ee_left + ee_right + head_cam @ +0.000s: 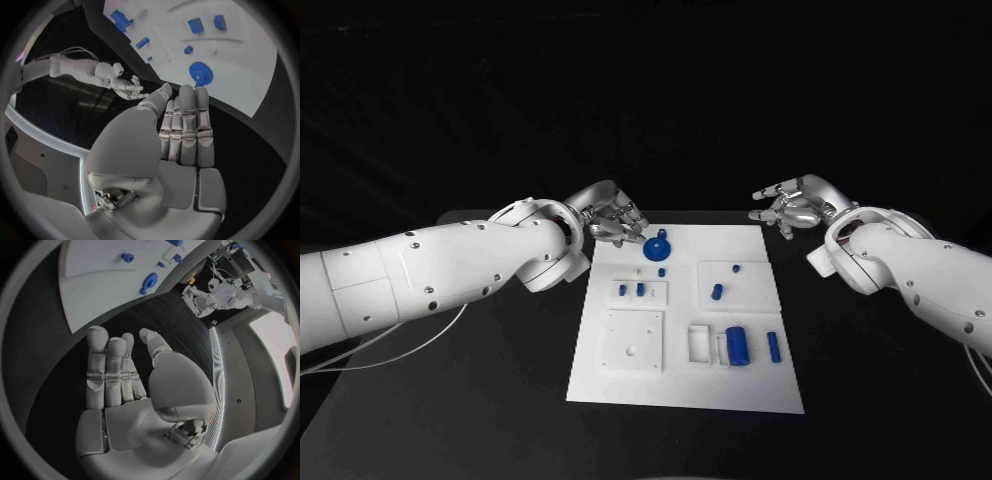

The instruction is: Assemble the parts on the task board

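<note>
The white task board (689,390) lies in the middle of the black bench (488,400), running from the centre of the head view down toward its lower edge. Small blue parts (736,346) sit across it: a round disc-shaped part (656,249) near the board's top left corner, a few little pegs in the middle rows, and a thicker cylinder with two slimmer pieces at centre right. The left hand (609,219) hovers at the board's upper left corner, close to the blue disc, its fingers (187,127) straight, side by side and holding nothing. The right hand (798,206) hangs above the bench past the board's upper right corner, fingers (107,371) loosely extended, empty.
</note>
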{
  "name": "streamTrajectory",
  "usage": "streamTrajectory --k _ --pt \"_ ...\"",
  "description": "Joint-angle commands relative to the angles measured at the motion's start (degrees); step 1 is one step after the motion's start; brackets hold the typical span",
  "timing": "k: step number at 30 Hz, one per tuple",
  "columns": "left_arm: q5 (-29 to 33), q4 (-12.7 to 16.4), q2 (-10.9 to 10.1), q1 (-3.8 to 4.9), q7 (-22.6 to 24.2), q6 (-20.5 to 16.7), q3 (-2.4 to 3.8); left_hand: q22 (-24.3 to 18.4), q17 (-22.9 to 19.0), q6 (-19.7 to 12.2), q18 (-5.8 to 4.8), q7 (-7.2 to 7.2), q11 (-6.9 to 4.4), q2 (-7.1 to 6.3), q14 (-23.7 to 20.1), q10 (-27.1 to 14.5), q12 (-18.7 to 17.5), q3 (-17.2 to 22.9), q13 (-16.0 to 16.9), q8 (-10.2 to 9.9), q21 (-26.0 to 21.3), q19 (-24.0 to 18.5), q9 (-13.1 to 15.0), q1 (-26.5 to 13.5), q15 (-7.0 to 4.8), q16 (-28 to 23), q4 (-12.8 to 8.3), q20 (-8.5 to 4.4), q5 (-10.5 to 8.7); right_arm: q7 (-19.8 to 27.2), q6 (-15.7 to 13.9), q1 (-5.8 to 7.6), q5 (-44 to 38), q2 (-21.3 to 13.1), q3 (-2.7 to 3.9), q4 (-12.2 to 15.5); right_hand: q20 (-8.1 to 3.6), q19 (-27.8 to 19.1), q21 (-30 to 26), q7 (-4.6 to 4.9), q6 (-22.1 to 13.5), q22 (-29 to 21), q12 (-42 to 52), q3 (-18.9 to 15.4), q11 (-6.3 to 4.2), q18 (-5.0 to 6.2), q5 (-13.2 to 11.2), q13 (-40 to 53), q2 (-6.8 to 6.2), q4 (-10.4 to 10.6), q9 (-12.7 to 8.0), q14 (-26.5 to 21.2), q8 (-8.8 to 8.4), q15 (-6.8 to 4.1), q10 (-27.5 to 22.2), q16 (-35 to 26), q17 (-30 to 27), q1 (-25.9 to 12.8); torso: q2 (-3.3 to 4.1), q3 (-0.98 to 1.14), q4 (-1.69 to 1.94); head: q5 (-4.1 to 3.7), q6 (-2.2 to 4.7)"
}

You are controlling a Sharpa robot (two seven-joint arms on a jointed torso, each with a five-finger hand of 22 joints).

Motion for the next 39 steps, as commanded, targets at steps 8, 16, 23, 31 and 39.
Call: streamTrajectory --k 8,16,23,31,39 --pt "-20.59 -7.15 6.29 -0.29 7.10 3.20 -1.77 2.04 2.95 -1.65 0.94 -0.32 0.42 -2.27 3.98 -3.53 -0.34 1.34 -0.04 -0.04 1.64 3.28 -2.18 -1.08 -0.43 3.31 0.77 -0.18 0.69 2.29 -1.73 -0.02 1.19 0.63 0.03 0.08 0.31 2.21 -3.25 0.94 1.39 -1.13 -17.46 1.92 1.19 1.62 0.43 -17.37 -0.20 -0.06 0.03 -0.99 0.28 0.67 3.70 -0.23 -0.58 -1.03 0.62 -0.26 -0.51 0.31 0.67" --pt "-27.87 -10.22 9.06 -0.98 6.26 8.97 -2.57 7.01 5.49 -2.02 1.26 -0.76 0.33 -3.18 6.14 -5.67 -0.35 2.08 -0.08 -0.02 5.16 5.95 -2.22 -0.98 -1.29 12.42 1.35 -1.01 1.04 2.70 -2.07 -0.02 1.44 0.85 0.03 0.22 0.96 2.23 -4.85 1.17 2.10 -1.77 -26.73 3.34 2.40 2.49 0.45 -27.82 -0.27 -0.33 0.04 -1.14 0.30 1.39 5.69 -0.07 -1.01 -2.16 0.88 -0.23 -0.72 0.40 0.77" --pt "-30.13 -11.94 10.42 -1.43 5.94 12.20 -3.26 9.22 4.20 -2.38 1.83 -0.88 0.31 -3.08 6.20 -6.31 -0.40 2.11 -0.10 -0.05 5.77 6.40 -2.24 -0.92 -1.18 16.45 1.24 -0.73 1.14 2.91 -2.35 -0.02 1.41 1.00 0.03 0.32 1.06 2.18 -5.68 1.22 2.04 -2.15 -27.50 3.43 2.54 2.65 0.60 -29.52 -0.43 -0.40 0.05 -1.32 0.30 1.48 5.95 -0.06 -1.19 -2.38 0.78 -0.28 -0.67 0.35 0.66" --pt "-30.84 -13.04 11.50 -2.01 6.14 13.03 -3.40 9.49 3.44 -2.31 2.08 -0.76 0.15 -2.90 6.02 -5.00 -0.39 2.67 -0.10 -0.05 6.20 6.36 -2.28 -1.32 -0.87 18.40 1.34 -0.40 0.96 2.99 -2.44 -0.02 1.40 1.09 0.03 0.49 1.10 2.16 -5.92 1.24 2.04 -2.26 -27.66 3.49 2.59 2.69 0.63 -29.89 -0.42 -0.41 0.05 -1.39 0.30 1.51 5.92 -0.05 -1.27 -2.42 0.84 -0.30 -0.70 0.24 0.60" --pt "-31.03 -13.86 12.00 -2.36 6.19 12.28 -3.42 9.51 2.87 -2.76 2.35 -0.35 0.06 -2.87 5.86 -4.12 -0.39 3.31 -0.10 -0.06 6.68 6.10 -2.39 -1.56 -0.64 19.35 1.59 -0.10 0.93 3.01 -2.46 -0.02 1.40 1.04 0.03 0.60 1.11 2.15 -5.98 1.25 2.03 -2.28 -27.75 3.52 2.62 2.71 0.67 -29.98 -0.44 -0.42 0.05 -1.41 0.30 1.54 5.86 -0.04 -1.30 -2.45 0.79 -0.22 -0.71 0.04 0.47"
